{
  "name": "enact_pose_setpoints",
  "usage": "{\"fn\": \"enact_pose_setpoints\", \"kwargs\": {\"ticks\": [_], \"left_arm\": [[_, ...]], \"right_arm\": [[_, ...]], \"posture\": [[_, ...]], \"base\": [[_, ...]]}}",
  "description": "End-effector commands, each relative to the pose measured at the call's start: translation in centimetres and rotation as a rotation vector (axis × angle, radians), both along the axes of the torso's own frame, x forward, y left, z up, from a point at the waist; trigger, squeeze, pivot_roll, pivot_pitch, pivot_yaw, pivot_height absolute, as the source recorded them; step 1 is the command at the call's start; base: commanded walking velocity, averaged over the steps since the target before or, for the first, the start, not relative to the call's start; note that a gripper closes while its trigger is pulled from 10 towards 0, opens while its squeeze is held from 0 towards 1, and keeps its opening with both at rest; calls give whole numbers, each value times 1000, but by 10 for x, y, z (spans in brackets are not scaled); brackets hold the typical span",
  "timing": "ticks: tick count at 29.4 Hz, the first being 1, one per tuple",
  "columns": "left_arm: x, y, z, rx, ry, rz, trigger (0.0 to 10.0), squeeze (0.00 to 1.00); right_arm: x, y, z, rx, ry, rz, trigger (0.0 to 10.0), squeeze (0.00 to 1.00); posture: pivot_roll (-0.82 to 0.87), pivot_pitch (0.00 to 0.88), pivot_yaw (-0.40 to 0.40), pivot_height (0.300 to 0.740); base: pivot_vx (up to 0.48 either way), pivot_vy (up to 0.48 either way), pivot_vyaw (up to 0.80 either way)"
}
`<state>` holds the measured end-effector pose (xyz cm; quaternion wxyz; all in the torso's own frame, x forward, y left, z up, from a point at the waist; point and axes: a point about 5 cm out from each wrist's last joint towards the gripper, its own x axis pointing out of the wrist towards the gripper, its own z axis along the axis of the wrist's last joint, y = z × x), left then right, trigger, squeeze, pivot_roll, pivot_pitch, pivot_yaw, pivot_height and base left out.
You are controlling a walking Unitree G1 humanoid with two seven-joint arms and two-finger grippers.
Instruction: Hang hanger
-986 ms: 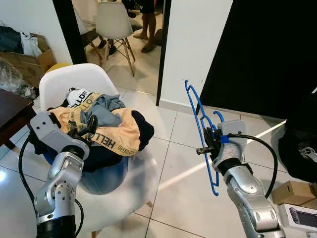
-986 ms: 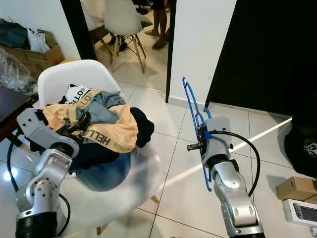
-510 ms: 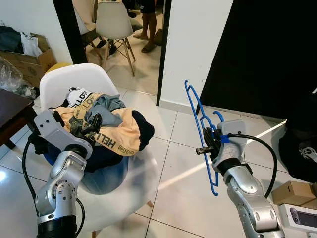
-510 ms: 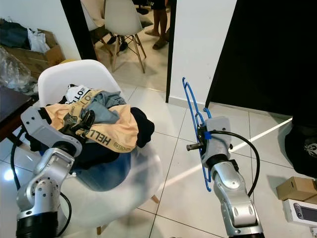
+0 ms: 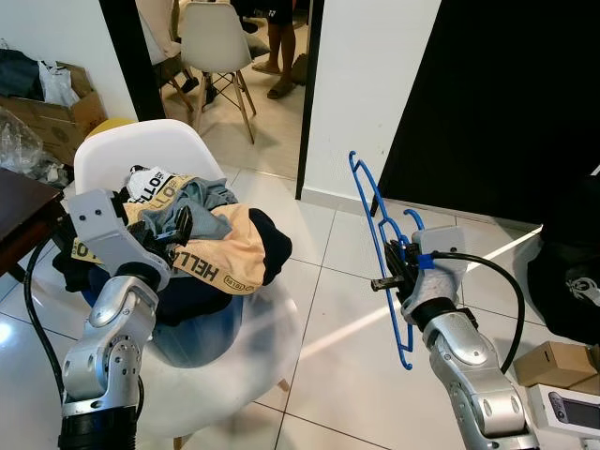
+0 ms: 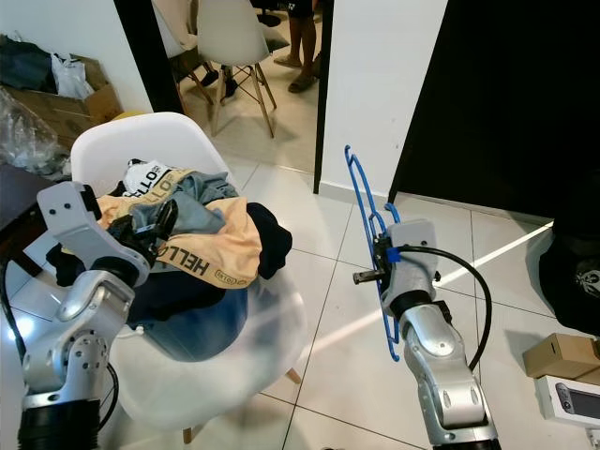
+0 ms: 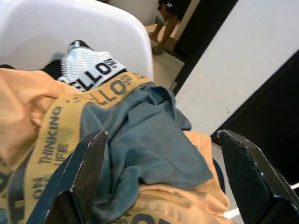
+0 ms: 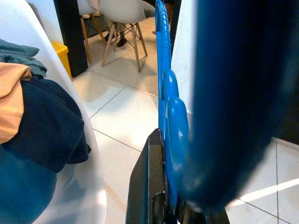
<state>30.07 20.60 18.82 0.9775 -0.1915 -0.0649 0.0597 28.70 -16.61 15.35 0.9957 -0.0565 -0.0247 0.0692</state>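
A blue plastic hanger (image 5: 379, 242) stands nearly upright in front of the white wall, with my right gripper (image 5: 401, 265) shut on its middle; up close its bar (image 8: 164, 93) runs along one black finger (image 8: 148, 186). A pile of clothes (image 5: 202, 239) fills the white chair (image 5: 164, 150): an orange garment with black lettering, a grey-blue one (image 7: 145, 140) and dark ones. My left gripper (image 5: 172, 230) hangs open just over the grey-blue garment, its fingers (image 7: 88, 168) spread on either side with nothing between them.
A dark table corner (image 5: 23, 211) is at the left. Boxes and bags (image 5: 42, 94) lie at the far left. Through the doorway stand another white chair (image 5: 217, 42) and a person's legs (image 5: 278, 47). A black panel (image 5: 506, 103) covers the right wall; cardboard boxes (image 5: 553, 375) sit at the right.
My left arm has risen and swung slightly left, lifting its gripper a little higher over the clothes pile. The right arm and hanger have stayed still.
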Motion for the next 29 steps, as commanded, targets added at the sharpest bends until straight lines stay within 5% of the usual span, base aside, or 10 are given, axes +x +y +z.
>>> {"fn": "enact_pose_setpoints", "kwargs": {"ticks": [1,14,21,29], "left_arm": [[-2,2,-8,-21,38,15,10000,0],[-15,25,-21,-73,92,214,10000,0],[-17,25,-23,-90,95,208,10000,0],[-12,13,-39,-234,140,144,10000,0]], "right_arm": [[-1,-2,-2,-2,16,-12,10000,0],[-1,-3,-3,-1,21,-8,10000,0],[-1,-3,-3,0,22,-8,10000,0],[-1,-3,-3,-2,20,-9,10000,0]], "posture": [[-23,161,-19,740],[-19,155,-22,740],[-15,151,-25,740],[-26,160,-21,740]], "base": [[0,0,0],[0,0,0],[0,0,0],[0,0,0]]}}
